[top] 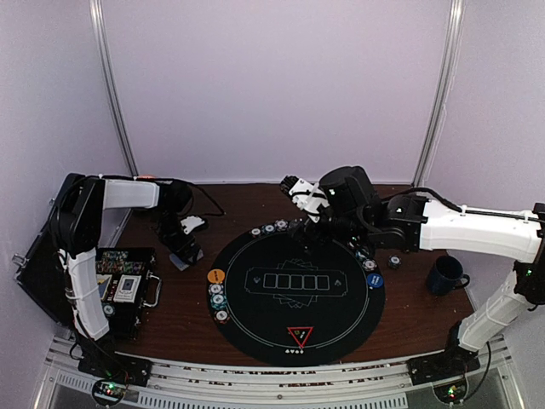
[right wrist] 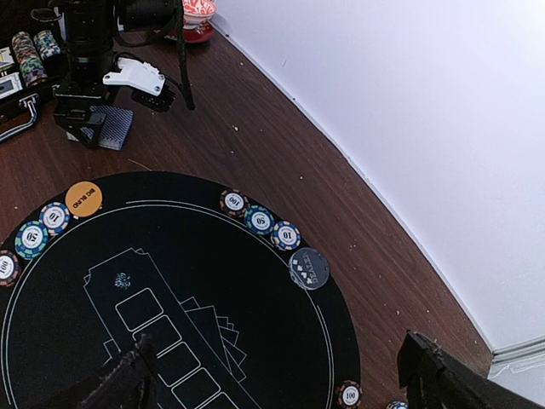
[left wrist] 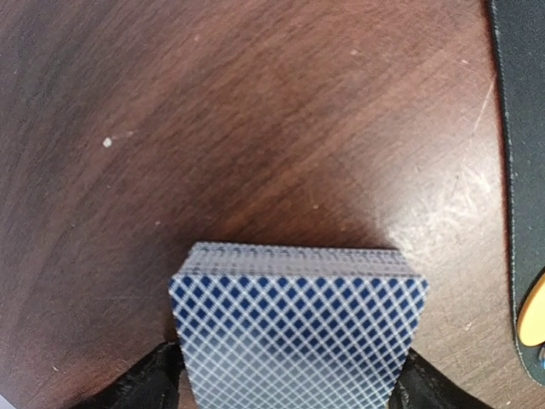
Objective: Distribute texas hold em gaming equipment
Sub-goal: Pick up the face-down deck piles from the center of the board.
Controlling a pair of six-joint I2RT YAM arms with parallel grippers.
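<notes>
The left gripper [left wrist: 289,385] has its 2 black fingers [left wrist: 140,388] straddling a deck of blue-lattice-backed playing cards [left wrist: 298,328], 1 finger close against each side edge. I cannot tell whether they actually press on it. The squared-up deck reaches out ahead of the fingertips over the brown wooden table [left wrist: 213,128]. Off to the right of the fingers runs the edge of the round black poker mat [left wrist: 524,128], with a sliver of the orange button [left wrist: 534,317] on it.

The right gripper [right wrist: 281,383] hovers over the mat with its fingers [right wrist: 128,379] spread wide and nothing between them. Below the gap lies the mat's printed row of card boxes. Ahead of the fingers, along the mat's far rim, 3 edge-striped poker chips [right wrist: 259,219] sit side by side, and a grey round button [right wrist: 309,267] lies just beside the last of them. Ahead and to the left, 3 more chips [right wrist: 31,239] curve away from the orange button. Just inside the right finger, a chip marked 100 [right wrist: 348,394] lies at the rim.

In the top view a blue button [top: 375,279] sits on the mat's right rim, and a red triangle marker [top: 300,335] sits at its near rim, well to the near side of the right fingers. A dark blue mug [top: 444,274] stands off the mat beside the right arm.
</notes>
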